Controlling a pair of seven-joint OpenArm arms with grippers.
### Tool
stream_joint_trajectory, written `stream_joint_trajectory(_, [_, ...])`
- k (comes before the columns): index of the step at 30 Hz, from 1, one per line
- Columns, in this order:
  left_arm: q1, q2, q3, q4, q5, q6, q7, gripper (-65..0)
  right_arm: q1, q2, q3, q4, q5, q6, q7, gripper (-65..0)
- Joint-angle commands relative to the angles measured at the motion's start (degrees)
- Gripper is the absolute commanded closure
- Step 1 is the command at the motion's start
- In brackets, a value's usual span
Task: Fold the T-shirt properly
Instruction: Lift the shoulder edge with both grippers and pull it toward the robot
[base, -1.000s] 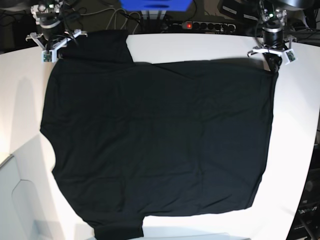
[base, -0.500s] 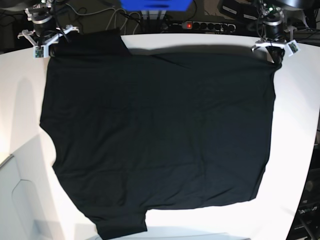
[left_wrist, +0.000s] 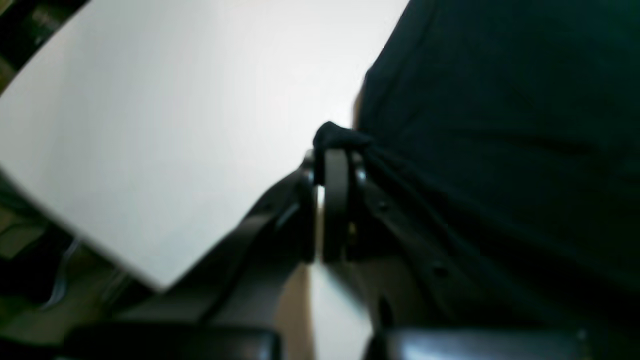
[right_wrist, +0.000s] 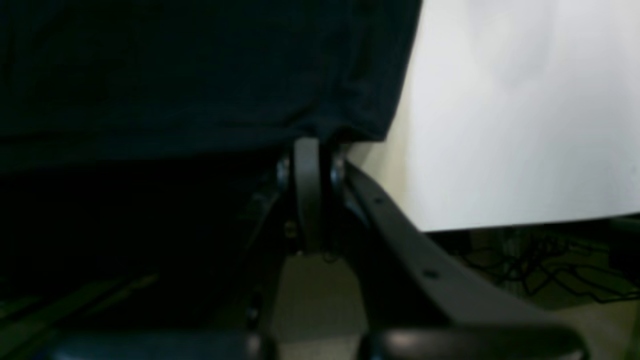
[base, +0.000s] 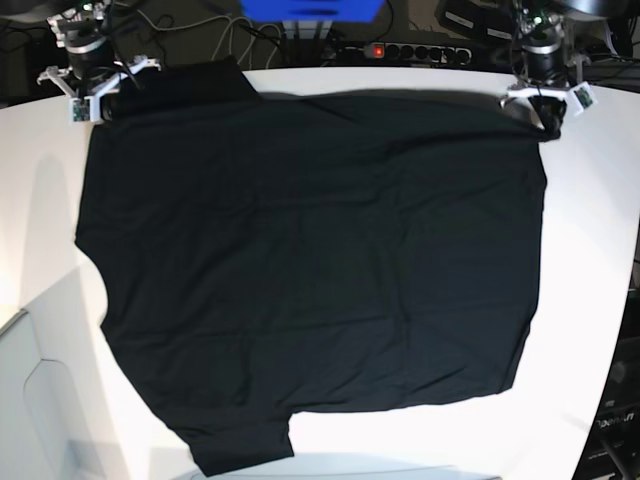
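Observation:
The black T-shirt (base: 310, 260) lies spread across the white table (base: 590, 240), plain side up, with no print or tag showing. My left gripper (base: 548, 118) is at the far right corner of the cloth, shut on a pinch of the T-shirt (left_wrist: 500, 125); a black nub of fabric pokes out above the left gripper (left_wrist: 336, 150) in the left wrist view. At the far left corner, my right gripper (base: 103, 103) is shut on the shirt's edge. In the right wrist view the T-shirt (right_wrist: 200, 75) drapes from the closed right gripper (right_wrist: 307, 150).
A power strip (base: 405, 50) with a red light and loose cables lie behind the table's far edge. A blue box (base: 312, 10) stands at the back centre. The table's curved edge runs along the left and right sides.
Both grippers have pulled the shirt's far edge back toward the table's far side. The cloth lies about as flat as before and its near hem has slid only slightly away from the front edge.

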Motion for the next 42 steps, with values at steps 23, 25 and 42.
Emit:
stream_joint_trajectory(23, [-6.23, -0.57, -0.54, 0.85, 0.26, 0.23, -1.17, 0.0, 14.50, 1.39, -2.31, 1.10, 0.47, 0.97, 0.68, 0.0])
stream_joint_trajectory(25, [-6.23, -0.66, -0.54, 0.77, 0.26, 0.23, -1.35, 0.0, 15.99, 1.74, -2.31, 1.01, 0.47, 0.97, 0.68, 0.0])
stream_joint_trajectory(42, [-13.35, -0.75, -0.36, 0.41, 0.35, 0.23, -0.99, 0.0, 26.54, 2.53, -2.92, -4.79, 0.47, 0.97, 0.60, 0.0])
